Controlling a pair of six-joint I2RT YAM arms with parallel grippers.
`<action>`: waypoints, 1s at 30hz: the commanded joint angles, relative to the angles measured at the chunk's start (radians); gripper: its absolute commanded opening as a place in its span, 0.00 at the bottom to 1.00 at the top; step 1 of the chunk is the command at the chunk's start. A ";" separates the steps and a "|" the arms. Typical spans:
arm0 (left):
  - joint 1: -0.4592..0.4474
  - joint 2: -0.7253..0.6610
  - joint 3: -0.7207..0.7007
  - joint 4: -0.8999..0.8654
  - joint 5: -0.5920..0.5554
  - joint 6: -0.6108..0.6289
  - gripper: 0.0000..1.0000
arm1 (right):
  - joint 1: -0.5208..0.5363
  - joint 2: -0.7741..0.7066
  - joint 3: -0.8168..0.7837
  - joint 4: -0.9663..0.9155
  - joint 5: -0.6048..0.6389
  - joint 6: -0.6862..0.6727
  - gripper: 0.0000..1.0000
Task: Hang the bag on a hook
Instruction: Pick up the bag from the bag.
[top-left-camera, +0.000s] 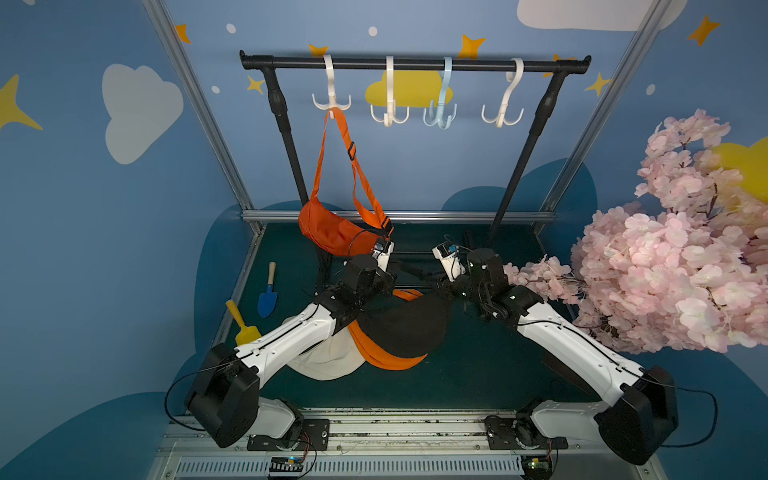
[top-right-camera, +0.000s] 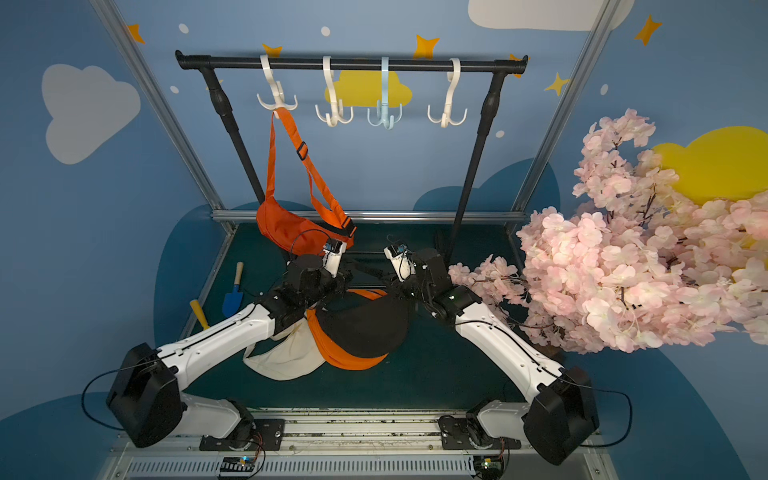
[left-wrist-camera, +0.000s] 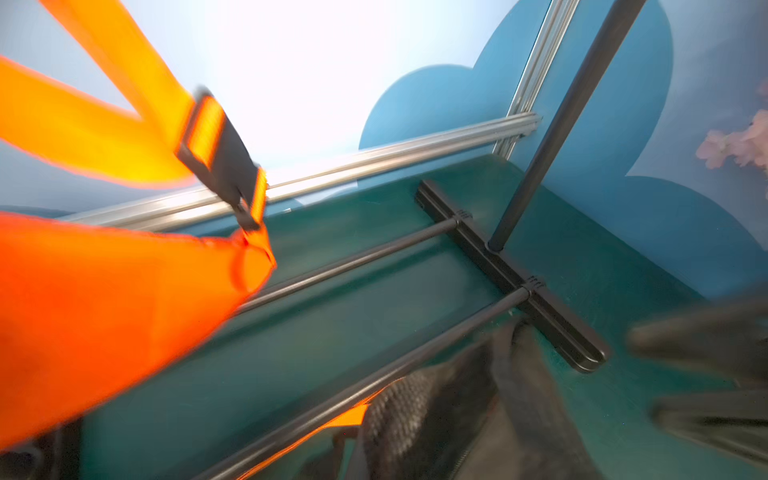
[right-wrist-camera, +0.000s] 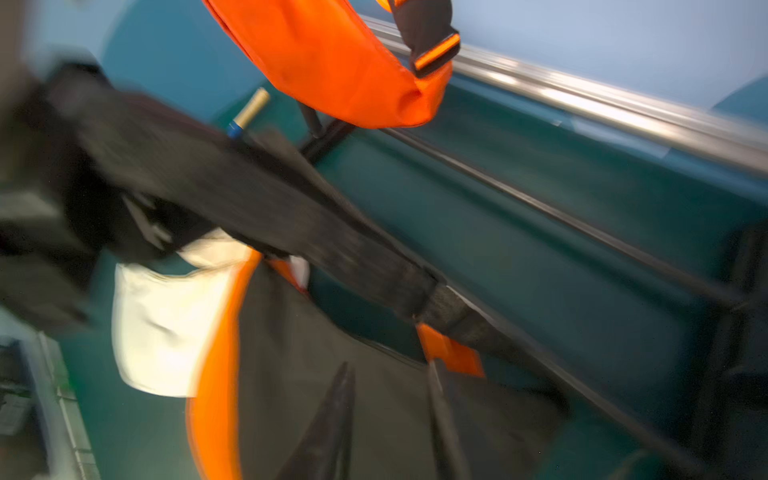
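Black bag (top-left-camera: 409, 328) lies on the green tabletop (top-left-camera: 478, 370) between the two arms, on top of a second orange bag (top-left-camera: 386, 359), which overlaps a cream bag (top-left-camera: 328, 363). Its black strap (right-wrist-camera: 291, 208) runs taut and slanting above the table between the two wrists.

The left gripper (top-left-camera: 392, 274) is low at one end of that strap with its claw clenched. The blurred right wrist view shows black webbing (left-wrist-camera: 411, 411) close to the camera, but I cannot tell whether the fingers actually pinch it.

The right gripper (right-wrist-camera: 388, 370) hovers over the black bag's body. Its fingers (right-wrist-camera: 332, 415) stand apart with the fabric behind them, so the claw is released and holds nothing.

Behind them a black garment rail (top-left-camera: 415, 63) carries four triple-pronged hooks. An orange sling bag (top-left-camera: 332, 232) hangs by its strap from the leftmost white hook (top-left-camera: 331, 99), with its pouch just above the left wrist. Beside that hook are another white hook (top-left-camera: 389, 112), a pale blue hook (top-left-camera: 439, 114) and a third white hook (top-left-camera: 503, 112), all bare.

A blue trowel (top-left-camera: 268, 297) and a yellow scoop (top-left-camera: 243, 326) lie near the table's left edge, well apart from the bags. Pink blossom branches (top-left-camera: 665, 257) reach in from the right, close to the right arm.

Both wrist views are smeared.
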 joint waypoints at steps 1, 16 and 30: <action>0.016 -0.003 0.020 -0.072 0.055 -0.024 0.04 | -0.006 -0.026 -0.057 0.100 -0.034 -0.012 0.47; 0.040 -0.028 0.070 -0.135 0.149 -0.050 0.04 | -0.021 0.166 -0.064 0.353 -0.021 -0.113 0.66; 0.118 -0.131 0.128 -0.199 0.219 -0.023 0.04 | -0.060 0.367 0.232 0.318 -0.028 -0.114 0.00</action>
